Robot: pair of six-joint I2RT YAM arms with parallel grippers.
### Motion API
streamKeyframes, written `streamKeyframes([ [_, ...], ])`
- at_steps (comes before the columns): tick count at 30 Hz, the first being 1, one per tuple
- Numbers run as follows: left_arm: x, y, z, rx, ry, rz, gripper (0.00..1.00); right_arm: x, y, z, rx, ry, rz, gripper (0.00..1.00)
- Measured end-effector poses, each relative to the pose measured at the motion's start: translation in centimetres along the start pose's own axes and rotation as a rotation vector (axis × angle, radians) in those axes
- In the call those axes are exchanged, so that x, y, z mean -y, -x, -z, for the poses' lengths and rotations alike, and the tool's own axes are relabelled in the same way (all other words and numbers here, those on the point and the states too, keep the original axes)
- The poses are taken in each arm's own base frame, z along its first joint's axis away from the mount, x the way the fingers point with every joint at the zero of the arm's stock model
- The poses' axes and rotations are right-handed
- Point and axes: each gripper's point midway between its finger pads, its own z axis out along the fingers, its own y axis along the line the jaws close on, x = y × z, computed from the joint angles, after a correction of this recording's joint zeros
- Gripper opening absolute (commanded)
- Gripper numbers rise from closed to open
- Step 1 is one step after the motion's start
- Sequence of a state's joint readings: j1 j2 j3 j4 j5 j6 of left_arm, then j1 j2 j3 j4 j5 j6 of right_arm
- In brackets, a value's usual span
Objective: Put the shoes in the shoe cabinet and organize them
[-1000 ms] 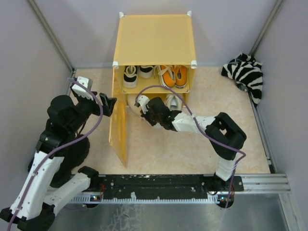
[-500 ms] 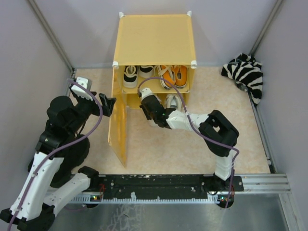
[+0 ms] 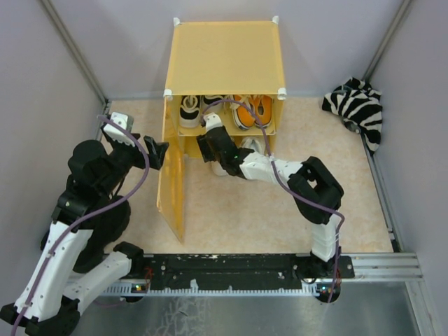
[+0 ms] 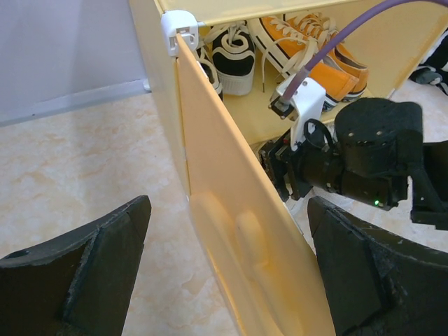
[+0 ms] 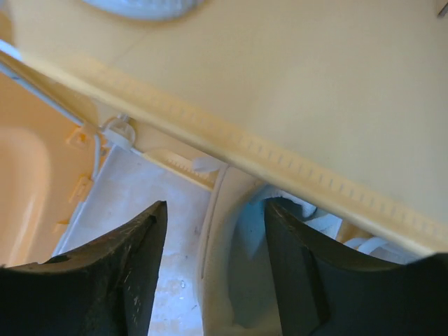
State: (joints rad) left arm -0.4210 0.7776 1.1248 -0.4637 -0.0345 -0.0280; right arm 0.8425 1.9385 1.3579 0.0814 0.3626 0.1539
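Shoes (image 3: 245, 110) sit on the cabinet's (image 3: 224, 56) shelf as our right gripper (image 5: 215, 210), jaws apart, straddles an off-white sneaker (image 5: 238, 280) beneath it. Our left gripper (image 4: 229, 210), open, flanks the cabinet door (image 3: 171, 196). We judge the last pair is being seated; next, back out without dragging it.

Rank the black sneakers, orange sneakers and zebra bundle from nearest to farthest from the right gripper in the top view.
1. black sneakers: left side of the cabinet, just beyond the right gripper.
2. orange sneakers: right side of the cabinet.
3. zebra bundle: far off to the right, outside the cabinet.
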Motion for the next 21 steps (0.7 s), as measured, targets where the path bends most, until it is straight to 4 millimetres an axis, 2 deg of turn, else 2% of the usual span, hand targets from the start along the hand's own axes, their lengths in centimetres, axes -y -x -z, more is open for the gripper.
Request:
streamKeyframes([
  [2,0.0,0.0,0.0,0.001,0.000,0.000,0.99,-0.3,0.7,0.7,0.001,0.031,-0.003,0.59],
  [6,0.0,0.0,0.0,0.000,-0.001,0.000,0.99,-1.0,2.6,3.4,0.006,0.089,0.001,0.59],
  [10,0.1,0.0,-0.2,0.001,-0.004,0.000,0.99,-2.1,5.2,7.4,0.040,0.146,-0.006,0.59],
  [13,0.1,0.0,-0.2,0.000,-0.006,0.000,0.99,-2.3,6.1,10.3,0.066,0.166,-0.020,0.55],
  [17,0.1,0.0,-0.2,0.000,-0.006,0.000,0.99,-2.1,4.1,12.8,0.031,0.170,-0.025,0.48],
  [21,0.2,0.0,-0.3,-0.001,-0.009,0.000,0.99,-1.8,-1.1,13.0,-0.088,0.155,-0.017,0.45],
])
